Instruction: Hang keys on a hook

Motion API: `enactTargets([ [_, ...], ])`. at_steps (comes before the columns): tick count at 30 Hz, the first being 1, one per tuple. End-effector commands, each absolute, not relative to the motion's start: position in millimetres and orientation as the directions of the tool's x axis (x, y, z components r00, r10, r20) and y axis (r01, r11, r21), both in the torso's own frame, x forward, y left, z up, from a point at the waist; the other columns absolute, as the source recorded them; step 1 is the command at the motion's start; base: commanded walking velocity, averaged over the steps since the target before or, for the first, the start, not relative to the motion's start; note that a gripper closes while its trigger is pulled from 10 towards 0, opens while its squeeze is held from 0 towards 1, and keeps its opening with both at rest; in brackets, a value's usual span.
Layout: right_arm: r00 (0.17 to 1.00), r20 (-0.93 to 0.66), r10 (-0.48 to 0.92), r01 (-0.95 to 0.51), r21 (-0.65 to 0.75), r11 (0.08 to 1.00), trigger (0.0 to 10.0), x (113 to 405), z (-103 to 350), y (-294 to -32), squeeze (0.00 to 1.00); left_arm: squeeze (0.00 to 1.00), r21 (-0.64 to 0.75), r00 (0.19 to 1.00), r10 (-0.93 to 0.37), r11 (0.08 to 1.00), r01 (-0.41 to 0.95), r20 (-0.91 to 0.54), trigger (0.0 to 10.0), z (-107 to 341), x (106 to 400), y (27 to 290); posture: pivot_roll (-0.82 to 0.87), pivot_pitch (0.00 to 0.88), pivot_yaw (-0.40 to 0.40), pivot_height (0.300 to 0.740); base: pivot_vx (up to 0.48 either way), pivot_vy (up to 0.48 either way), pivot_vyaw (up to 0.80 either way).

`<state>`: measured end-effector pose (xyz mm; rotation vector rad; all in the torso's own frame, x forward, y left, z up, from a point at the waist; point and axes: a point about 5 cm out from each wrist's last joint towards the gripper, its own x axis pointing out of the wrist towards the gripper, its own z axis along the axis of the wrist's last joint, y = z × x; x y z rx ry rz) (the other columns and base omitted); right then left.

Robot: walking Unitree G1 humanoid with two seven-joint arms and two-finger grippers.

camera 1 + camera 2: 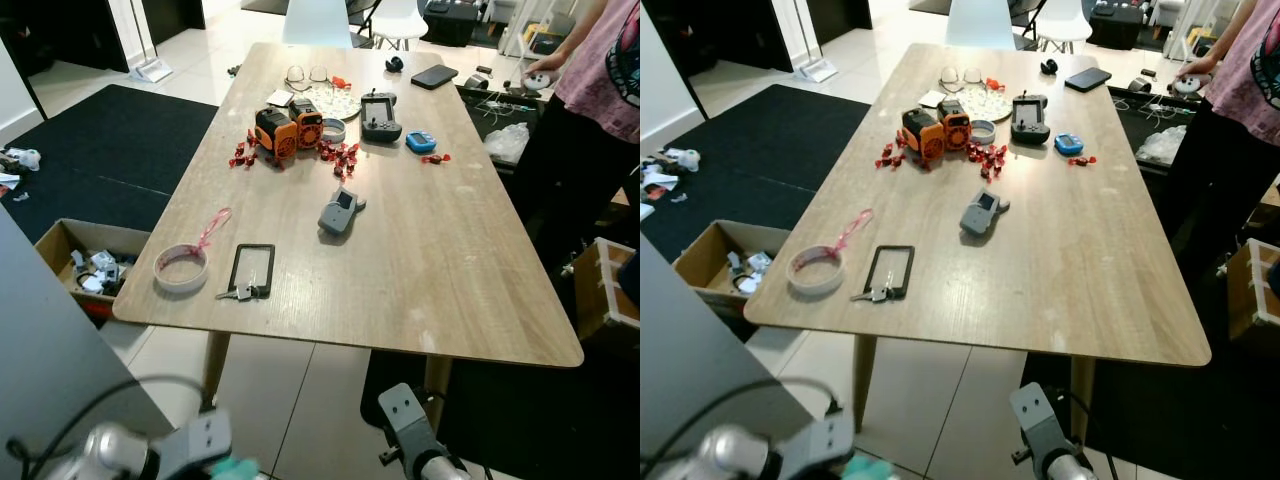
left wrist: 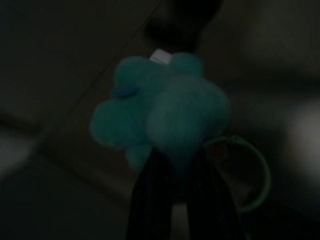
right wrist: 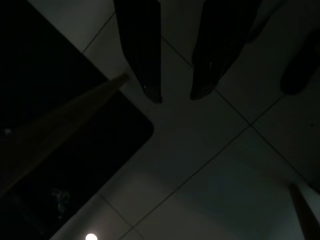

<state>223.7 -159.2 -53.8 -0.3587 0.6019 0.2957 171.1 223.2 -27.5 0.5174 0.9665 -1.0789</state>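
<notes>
Showing a long wooden counter ahead of and above both sets of jaws, which hang low over the tiled floor in front of its near edge. Standing at the far right of the counter, well apart from either arm, a person. Lying ahead and to the left of the left jaws, a dark rug and an open cardboard box on the floor.

On the counter, near the edge closest to the robot and up and ahead of the left jaws: a tape roll, just beside it a black rectangular frame, and touching the frame's near corner a small bunch of keys. Keys lying flat, long axis roughly along the counter's near edge; close to straight ahead of the left gripper, well off to the left of the right gripper.

Left jaws closed on a teal plush carrying a green ring; impossible to tell in the dark whether keys hang from that ring. Right jaws parted, holding nothing.

Judged: left arm nearer to the counter keys but occupied; right arm free but needing a reach across to the left.
</notes>
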Motion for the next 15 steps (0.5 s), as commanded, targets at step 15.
enactTargets([
  [15, 0.737, -0.662, 0.133, -0.356, -0.214, 0.910, 10.0, 203.3, -67.2, -166.0, 0.00, 0.00, -0.158, 0.754, -0.043, 0.984, -0.082, -0.656, 0.0, -60.9, 177.3, 230.8, 0.04, 0.089, -0.030, 0.740, 0.000, 0.000, 0.00],
])
